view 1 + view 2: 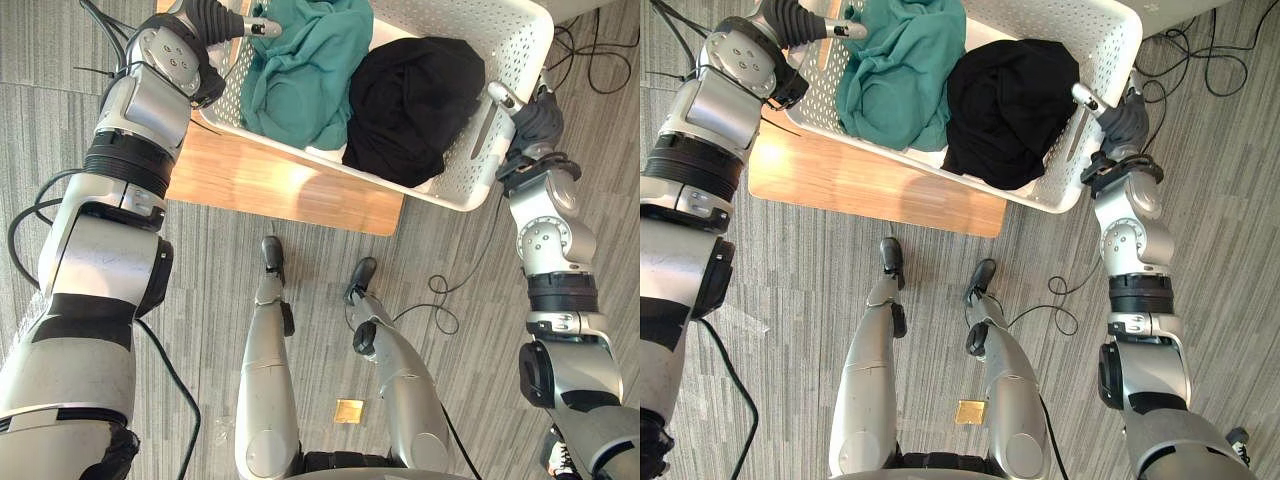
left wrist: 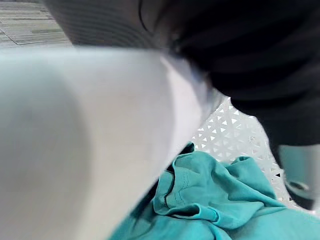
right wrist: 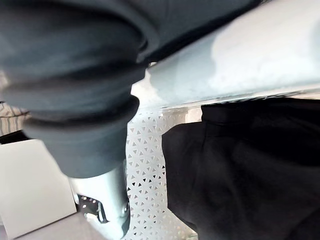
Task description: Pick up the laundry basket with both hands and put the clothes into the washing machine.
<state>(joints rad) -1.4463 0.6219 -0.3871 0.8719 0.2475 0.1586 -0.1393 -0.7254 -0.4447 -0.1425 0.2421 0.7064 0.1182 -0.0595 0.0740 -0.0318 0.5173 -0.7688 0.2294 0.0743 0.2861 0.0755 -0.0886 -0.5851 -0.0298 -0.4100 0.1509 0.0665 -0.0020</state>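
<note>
Left eye view: the white perforated laundry basket (image 1: 455,190) sat over the wooden tabletop (image 1: 270,185), with its right end reaching past the tabletop's right edge and above the grey floor (image 1: 480,400). Could not tell whether the basket rested on the wood or was raised off it.

Contents: a teal garment (image 1: 300,70) was bunched in the left half and a black garment (image 1: 415,100) was heaped in the right half. The two were just beside each other, and both lay inside the walls.

Left hand (image 1: 228,20): at the basket's left rim, beside the teal garment. In the left wrist view the rim crossed close in front of the hand, with the teal cloth and the perforated wall beyond it. Whether this hand was closed on the rim could not be told.

Right hand (image 1: 538,120): at the basket's right rim, beside the black garment. The right wrist view showed the rim, the perforated wall and the black cloth. Its grip likewise could not be told.
</note>
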